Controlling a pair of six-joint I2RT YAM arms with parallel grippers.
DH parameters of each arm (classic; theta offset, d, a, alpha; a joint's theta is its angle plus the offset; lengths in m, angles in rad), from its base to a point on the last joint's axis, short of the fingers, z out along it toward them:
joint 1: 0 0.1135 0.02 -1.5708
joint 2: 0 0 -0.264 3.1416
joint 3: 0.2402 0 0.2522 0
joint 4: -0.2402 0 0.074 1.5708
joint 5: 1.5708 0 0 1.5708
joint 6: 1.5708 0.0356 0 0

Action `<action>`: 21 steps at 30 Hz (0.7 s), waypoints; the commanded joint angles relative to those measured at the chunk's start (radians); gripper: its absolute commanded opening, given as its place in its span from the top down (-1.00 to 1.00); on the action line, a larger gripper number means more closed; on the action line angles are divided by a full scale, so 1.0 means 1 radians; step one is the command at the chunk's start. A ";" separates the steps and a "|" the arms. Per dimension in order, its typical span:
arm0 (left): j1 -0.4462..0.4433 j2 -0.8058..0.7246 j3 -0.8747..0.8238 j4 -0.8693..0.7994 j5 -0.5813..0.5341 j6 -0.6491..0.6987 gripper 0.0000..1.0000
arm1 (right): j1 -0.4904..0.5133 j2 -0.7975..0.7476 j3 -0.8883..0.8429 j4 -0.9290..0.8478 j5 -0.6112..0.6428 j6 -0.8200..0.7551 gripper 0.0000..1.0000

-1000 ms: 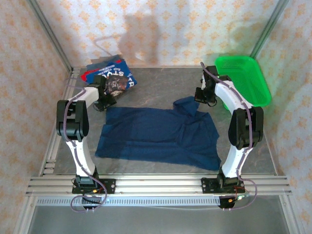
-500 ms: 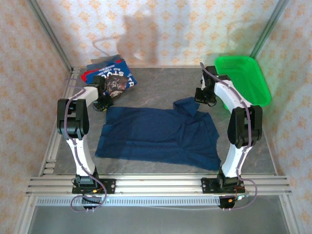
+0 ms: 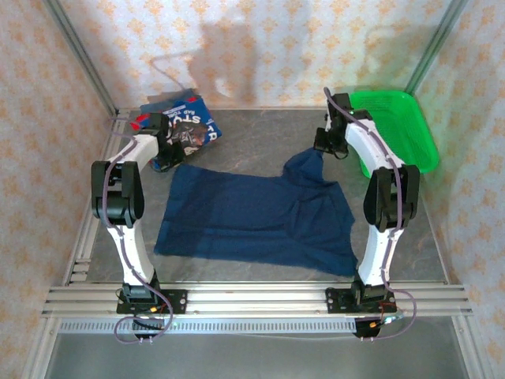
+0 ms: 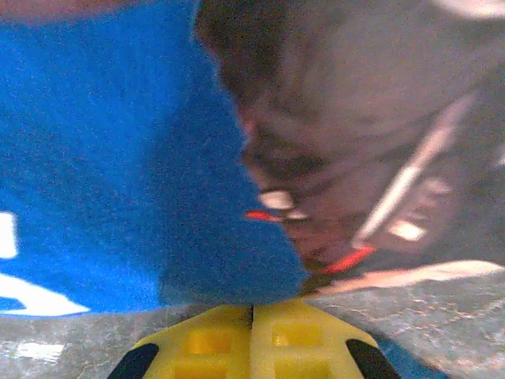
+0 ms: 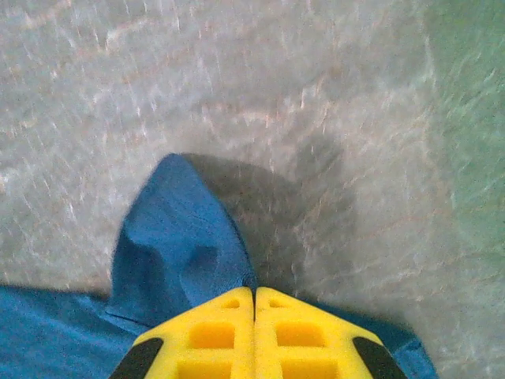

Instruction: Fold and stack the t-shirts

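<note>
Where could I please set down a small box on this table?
The far middle of the table, between the folded stack and green basket, is bare; so is the near strip along the rails. Crowded: the far corners of the navy shirt, at the left claw and right claw.

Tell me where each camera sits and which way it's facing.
Top external: above and behind the bases, looking down on the table; both arms, left tool, right tool, navy shirt.
Left wrist: on the left arm, facing the folded blue shirt; shut yellow fingers at bottom.
Right wrist: on the right arm, facing the table; fingers pinching navy shirt.
Shared: top and right wrist show that pinched corner.
</note>
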 commanded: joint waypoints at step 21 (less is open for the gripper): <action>0.006 -0.103 0.027 -0.041 -0.059 0.087 1.00 | -0.016 0.065 0.207 -0.032 0.149 -0.067 1.00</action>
